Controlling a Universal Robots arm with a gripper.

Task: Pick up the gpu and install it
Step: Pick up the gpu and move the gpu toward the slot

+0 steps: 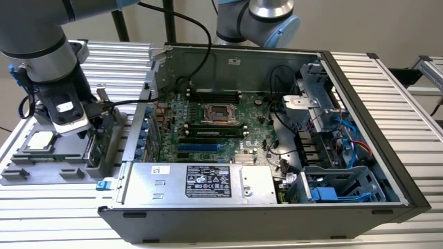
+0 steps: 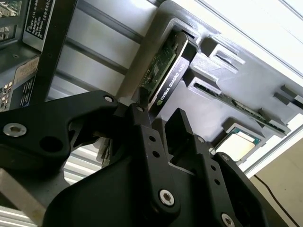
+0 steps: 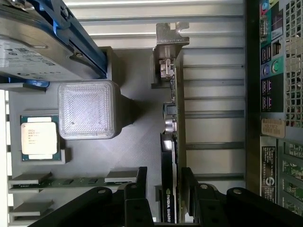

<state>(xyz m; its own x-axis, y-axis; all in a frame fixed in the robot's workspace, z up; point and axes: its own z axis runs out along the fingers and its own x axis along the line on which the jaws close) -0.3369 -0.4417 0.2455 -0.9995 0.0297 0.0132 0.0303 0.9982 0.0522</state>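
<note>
The gpu (image 1: 94, 149) stands on edge in a slot of the grey holder tray (image 1: 41, 174), on the exterior view's left beside the open computer case (image 1: 360, 104). It is a thin green card with a black cooler, and its silver bracket (image 3: 169, 35) is at the end away from the gripper. My gripper (image 1: 90, 137) hangs straight over it. In both wrist views the black fingers straddle the gpu (image 3: 171, 142) (image 2: 165, 71). The gripper (image 3: 164, 182) (image 2: 158, 118) is open: a gap shows between one finger (image 3: 142, 179) and the cooler face.
The tray also holds a square silver CPU chip (image 3: 40, 137), a memory stick (image 3: 57, 181) and a hard drive with blue rails (image 3: 33, 47). Inside the case lie the motherboard (image 1: 215, 129), blue slots (image 1: 201, 148) and the power supply (image 1: 201, 181). Another arm (image 1: 263, 21) stands behind.
</note>
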